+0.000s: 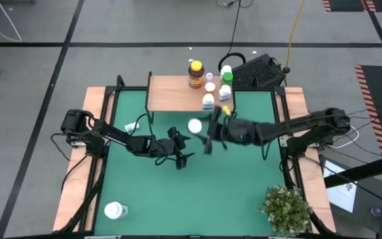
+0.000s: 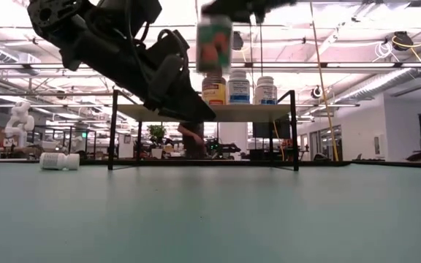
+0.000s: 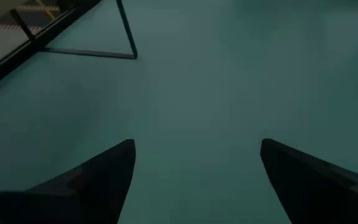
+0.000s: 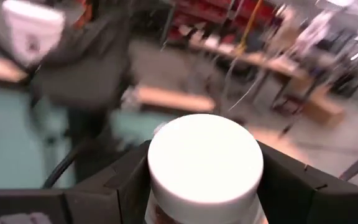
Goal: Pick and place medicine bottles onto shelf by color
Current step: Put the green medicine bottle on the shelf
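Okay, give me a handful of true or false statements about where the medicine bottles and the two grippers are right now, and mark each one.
1. The right gripper grips a white-capped bottle. True.
2. The left gripper holds a bottle. False: its fingers are spread over bare green mat with nothing between them.
3. The amber bottle stands on the shelf. True.
4. All the bottles are on the shelf. False: one white bottle lies on the mat near the front left, another by the left edge.
5. The green-capped bottle lies beside the potted plant. False: it is at the shelf's right end.
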Robot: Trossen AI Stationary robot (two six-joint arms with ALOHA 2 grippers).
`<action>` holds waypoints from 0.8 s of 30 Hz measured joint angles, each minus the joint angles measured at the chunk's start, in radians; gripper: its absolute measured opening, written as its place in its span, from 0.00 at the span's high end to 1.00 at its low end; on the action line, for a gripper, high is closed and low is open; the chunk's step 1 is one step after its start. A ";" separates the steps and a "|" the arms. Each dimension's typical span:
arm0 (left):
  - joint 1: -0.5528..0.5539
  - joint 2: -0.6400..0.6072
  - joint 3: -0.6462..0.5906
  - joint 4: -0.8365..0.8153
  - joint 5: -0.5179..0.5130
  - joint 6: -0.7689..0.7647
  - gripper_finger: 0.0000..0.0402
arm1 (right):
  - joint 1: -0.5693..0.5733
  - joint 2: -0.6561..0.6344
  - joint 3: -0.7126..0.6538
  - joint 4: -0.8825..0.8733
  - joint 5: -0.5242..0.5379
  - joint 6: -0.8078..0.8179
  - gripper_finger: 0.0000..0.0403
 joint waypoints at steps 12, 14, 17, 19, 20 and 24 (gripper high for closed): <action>0.021 0.000 0.000 -0.003 -0.006 0.002 0.17 | -0.347 0.159 0.377 -0.214 -0.104 -0.032 0.43; 0.022 0.000 0.000 -0.004 -0.006 0.010 0.17 | -0.385 0.184 0.377 -0.227 -0.161 0.011 0.43; 0.022 0.000 0.000 -0.009 -0.002 0.021 0.17 | -0.419 0.226 0.376 -0.232 -0.232 0.056 0.43; 0.022 0.000 0.000 -0.012 0.000 0.021 0.17 | -0.428 0.246 0.376 -0.234 -0.235 0.062 0.43; 0.022 0.000 0.000 -0.012 0.000 0.021 0.17 | -0.430 0.253 0.376 -0.231 -0.235 0.062 0.43; 0.022 0.000 0.000 -0.013 0.000 0.021 0.16 | -0.446 0.276 0.376 -0.239 -0.233 0.081 0.43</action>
